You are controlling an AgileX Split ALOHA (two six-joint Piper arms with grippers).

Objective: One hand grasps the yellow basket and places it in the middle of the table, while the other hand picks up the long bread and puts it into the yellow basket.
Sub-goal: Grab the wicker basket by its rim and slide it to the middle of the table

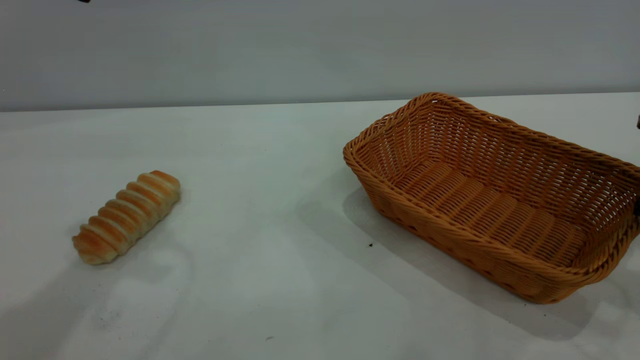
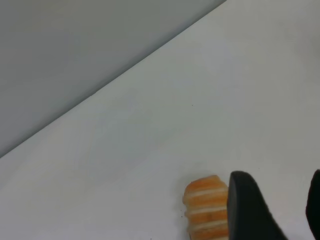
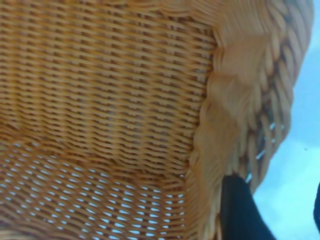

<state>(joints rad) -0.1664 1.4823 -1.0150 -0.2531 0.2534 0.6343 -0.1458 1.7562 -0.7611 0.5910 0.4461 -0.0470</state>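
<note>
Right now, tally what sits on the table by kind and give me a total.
Wicker basket: 1
Long bread loaf: 1
Total: 2 things on the white table.

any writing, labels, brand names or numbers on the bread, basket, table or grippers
None: no text, label, brand, number or sign shows in any view.
The long bread, the yellow basket, the table and the wall behind are all unmarked.
The dark specks on the table are not characters.
</note>
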